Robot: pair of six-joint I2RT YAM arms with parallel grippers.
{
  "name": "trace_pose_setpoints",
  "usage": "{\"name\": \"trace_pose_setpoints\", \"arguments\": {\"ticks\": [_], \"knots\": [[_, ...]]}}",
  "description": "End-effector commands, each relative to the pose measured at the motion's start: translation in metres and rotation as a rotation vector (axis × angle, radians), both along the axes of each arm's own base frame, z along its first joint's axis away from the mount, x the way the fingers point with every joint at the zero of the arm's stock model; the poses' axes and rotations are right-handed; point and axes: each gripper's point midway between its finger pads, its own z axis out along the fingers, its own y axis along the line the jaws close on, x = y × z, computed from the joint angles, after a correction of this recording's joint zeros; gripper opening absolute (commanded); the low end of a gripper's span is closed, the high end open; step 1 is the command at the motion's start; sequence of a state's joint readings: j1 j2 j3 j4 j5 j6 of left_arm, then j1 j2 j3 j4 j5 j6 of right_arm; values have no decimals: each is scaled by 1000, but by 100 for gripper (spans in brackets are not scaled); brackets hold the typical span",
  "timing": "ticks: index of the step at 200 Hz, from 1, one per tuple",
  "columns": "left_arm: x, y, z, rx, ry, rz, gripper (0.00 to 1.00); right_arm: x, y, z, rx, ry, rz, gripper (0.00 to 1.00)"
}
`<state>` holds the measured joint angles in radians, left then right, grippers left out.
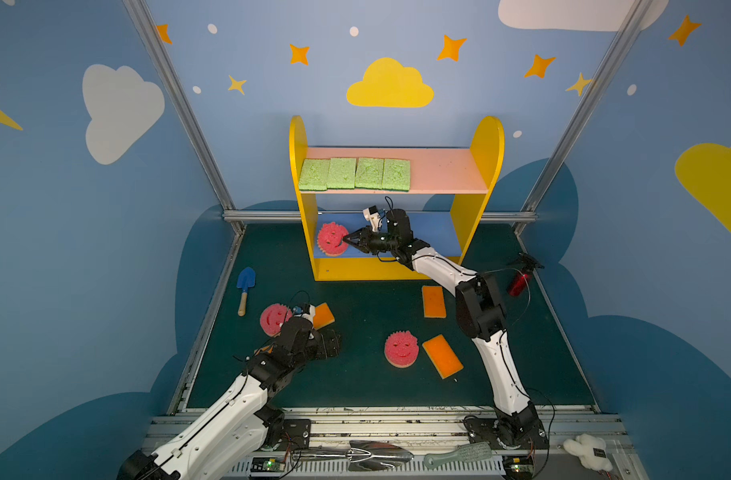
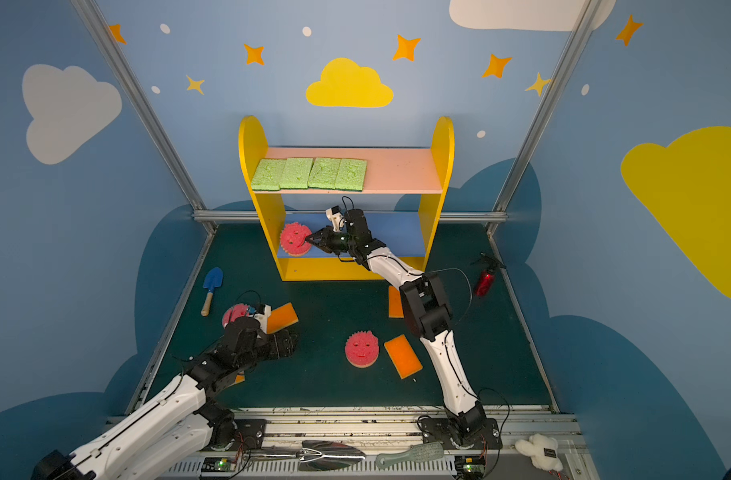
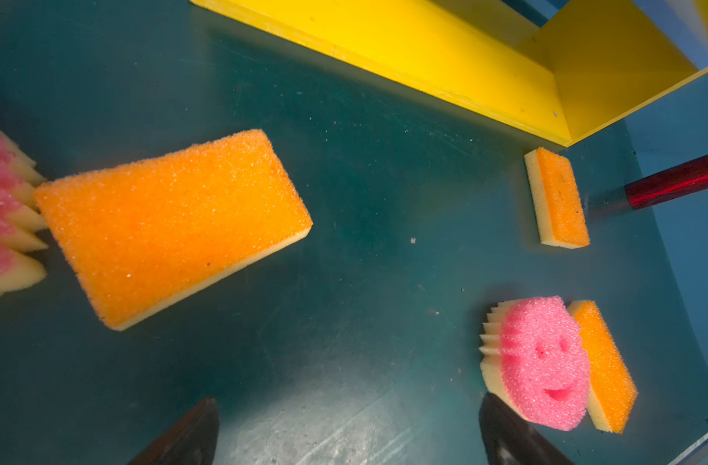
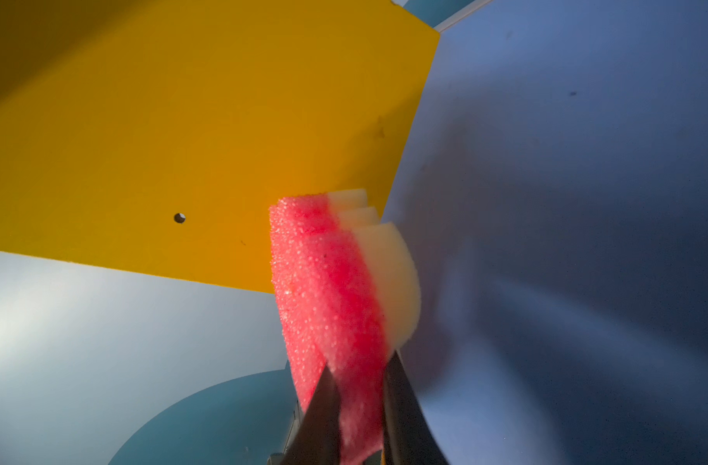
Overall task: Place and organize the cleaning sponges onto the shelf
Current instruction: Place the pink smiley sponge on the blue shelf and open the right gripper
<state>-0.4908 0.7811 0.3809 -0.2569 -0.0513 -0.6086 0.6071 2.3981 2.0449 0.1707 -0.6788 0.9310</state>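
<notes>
Smiley sponge sits tilted at the 9 o'clock end of the shelf's blue middle board, right fingers pinching its edge. Left fingers hang spread wide over the desk, orange sponge just at their 12 o'clock.

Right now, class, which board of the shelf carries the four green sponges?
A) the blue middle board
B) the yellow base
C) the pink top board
C: in both top views the green sponges lie side by side in a row on the pink top board of the shelf.
</notes>
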Motion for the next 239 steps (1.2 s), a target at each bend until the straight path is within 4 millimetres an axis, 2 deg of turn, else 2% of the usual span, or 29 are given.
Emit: {"name": "trace_pose_setpoints", "arguments": {"ticks": [1, 73, 117, 144, 164, 179, 239], "knots": [[-4, 5, -5, 16, 13, 11, 99, 7, 4, 0, -12, -13, -33, 16], [-4, 3, -6, 4, 16, 3, 100, 18, -1, -3, -47, -68, -89, 16], [-8, 7, -4, 7, 14, 14, 99, 23, 9, -13, -33, -45, -81, 17], [-10, 10, 0, 8, 5, 24, 99, 27, 10, -19, -31, -39, -91, 27], [-13, 12, 2, 9, 4, 29, 99, 29, 10, -19, -34, -44, -94, 43], [-16, 14, 2, 10, 6, 31, 99, 29, 8, -18, -43, -51, -95, 50], [-17, 20, 7, 15, 10, 64, 99, 27, -8, 10, -45, -116, -112, 60]]}}
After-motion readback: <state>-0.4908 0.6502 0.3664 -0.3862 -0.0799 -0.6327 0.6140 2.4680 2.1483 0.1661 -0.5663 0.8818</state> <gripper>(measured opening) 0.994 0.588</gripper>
